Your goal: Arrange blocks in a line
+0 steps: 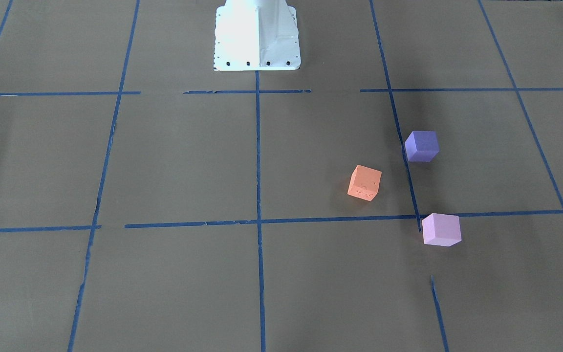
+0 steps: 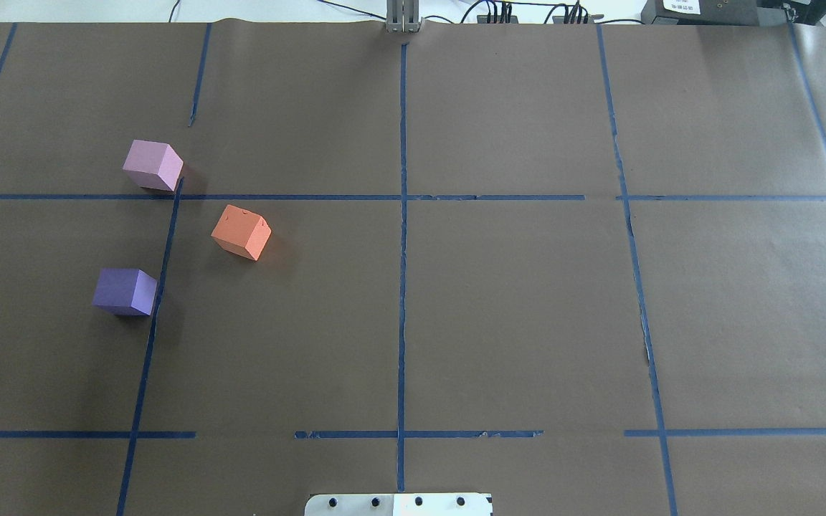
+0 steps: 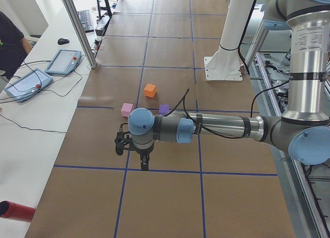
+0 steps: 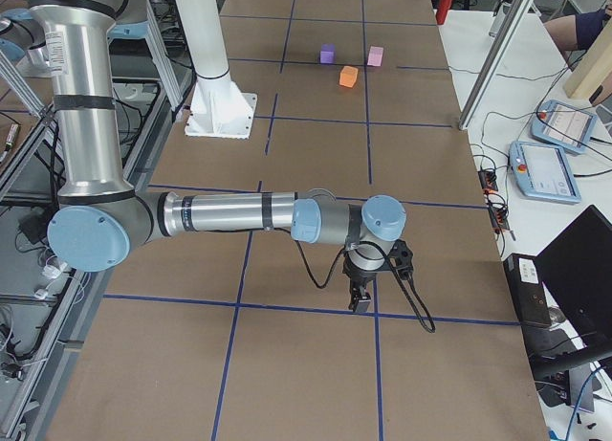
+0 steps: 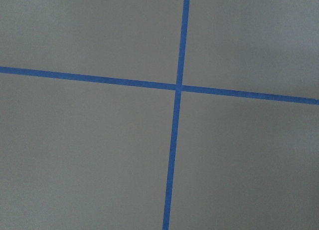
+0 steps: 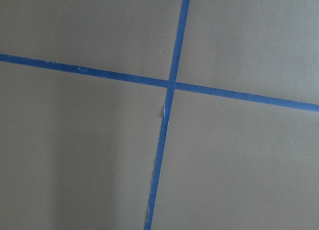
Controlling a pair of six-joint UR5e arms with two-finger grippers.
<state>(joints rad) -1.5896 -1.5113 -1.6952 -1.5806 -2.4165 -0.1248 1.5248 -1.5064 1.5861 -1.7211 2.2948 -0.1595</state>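
Note:
Three blocks lie apart on the brown paper on the robot's left half. The orange block (image 2: 241, 231) (image 1: 364, 182) has a dented face. The violet-blue block (image 2: 125, 291) (image 1: 422, 145) is nearer the robot. The pale pink-lilac block (image 2: 153, 165) (image 1: 441, 229) is farthest, at a tape crossing. My left gripper (image 3: 144, 165) hangs high over the table's left end, clear of the blocks. My right gripper (image 4: 360, 302) hangs over the far right end. I cannot tell whether either is open or shut. The wrist views show only paper and tape.
Blue tape lines (image 2: 402, 251) divide the paper into a grid. The robot's white base (image 1: 257, 36) stands at the table's middle edge. Teach pendants (image 3: 63, 61) and cables lie on the side table across from the robot. A metal post (image 3: 77, 26) stands at that edge.

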